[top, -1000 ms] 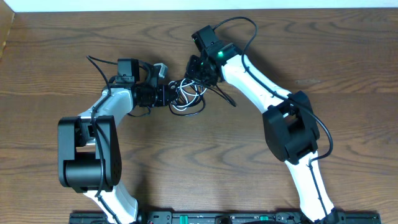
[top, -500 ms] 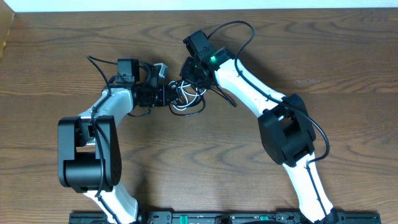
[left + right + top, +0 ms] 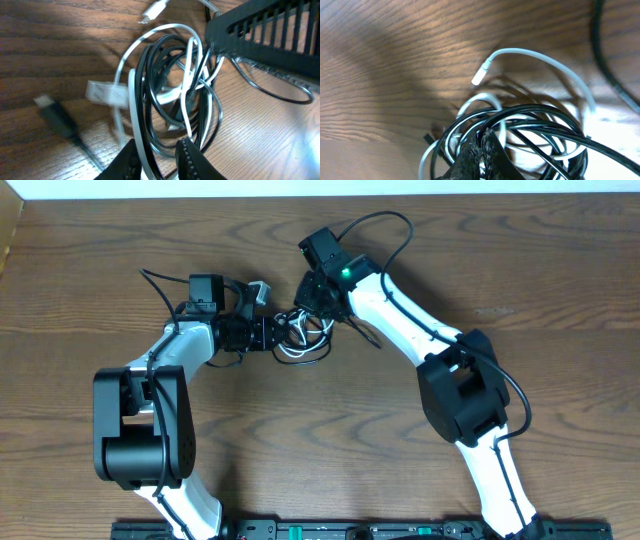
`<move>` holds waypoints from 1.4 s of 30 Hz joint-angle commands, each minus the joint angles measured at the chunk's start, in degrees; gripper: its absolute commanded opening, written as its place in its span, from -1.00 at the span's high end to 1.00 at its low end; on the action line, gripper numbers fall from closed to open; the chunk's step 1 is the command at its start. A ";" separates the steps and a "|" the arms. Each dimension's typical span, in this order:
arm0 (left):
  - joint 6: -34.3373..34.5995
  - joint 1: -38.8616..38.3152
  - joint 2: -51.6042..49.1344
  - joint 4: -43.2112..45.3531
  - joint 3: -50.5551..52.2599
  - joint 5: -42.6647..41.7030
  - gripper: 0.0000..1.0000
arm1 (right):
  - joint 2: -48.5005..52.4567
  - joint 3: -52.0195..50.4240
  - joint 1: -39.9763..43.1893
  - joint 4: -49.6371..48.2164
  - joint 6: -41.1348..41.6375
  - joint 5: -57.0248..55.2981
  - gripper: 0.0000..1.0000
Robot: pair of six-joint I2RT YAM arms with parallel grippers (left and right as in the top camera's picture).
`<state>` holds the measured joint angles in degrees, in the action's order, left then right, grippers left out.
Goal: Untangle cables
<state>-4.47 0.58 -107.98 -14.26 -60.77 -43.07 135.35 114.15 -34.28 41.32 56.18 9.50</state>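
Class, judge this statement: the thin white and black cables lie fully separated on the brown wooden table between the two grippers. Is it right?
The thin white and black cables are not separated: they loop through one another in one tangle, as the left wrist view shows. The rest stands.

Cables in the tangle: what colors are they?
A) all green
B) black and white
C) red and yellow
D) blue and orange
B: the cables are black cords looped together with a white one, as both wrist views show.
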 commanded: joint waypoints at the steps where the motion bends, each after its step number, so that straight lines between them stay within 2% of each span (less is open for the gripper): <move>1: -0.37 -0.02 1.53 0.07 0.44 2.23 0.48 | 0.61 -0.59 1.64 0.24 -7.19 1.84 0.98; 8: 2.40 -0.02 1.55 0.07 0.44 6.73 0.52 | 0.52 -0.59 5.53 -0.50 -14.67 12.79 0.98; 14: 3.10 -0.04 1.53 0.04 0.44 6.12 0.54 | 0.52 -0.59 9.92 -1.29 -18.99 24.11 0.98; 20: 3.04 -0.11 1.53 0.07 0.44 -2.99 0.29 | 0.52 -0.59 12.63 -1.18 -19.02 29.33 0.98; 26: 4.37 -1.44 1.49 0.76 0.46 -3.04 0.27 | 0.52 -0.59 13.03 -2.36 -23.61 38.27 0.98; 29: 6.64 -2.89 1.46 1.55 0.46 -0.04 0.27 | 0.52 -0.59 12.83 -2.36 -28.11 42.71 0.98; 34: 12.24 -5.51 1.40 1.55 0.46 13.68 0.27 | 0.52 -0.59 12.70 -2.34 -39.26 54.27 0.98; 39: 12.33 -6.91 0.72 2.23 0.46 14.67 0.16 | 0.52 -0.59 12.02 -2.08 -49.40 65.83 0.98; 42: 12.33 -7.10 0.55 2.71 0.55 14.69 0.15 | 0.52 -0.59 11.30 -1.99 -50.80 66.55 0.98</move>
<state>7.14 -6.33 -107.98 -11.84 -60.77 -30.70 135.37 113.86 -21.87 39.20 11.88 68.62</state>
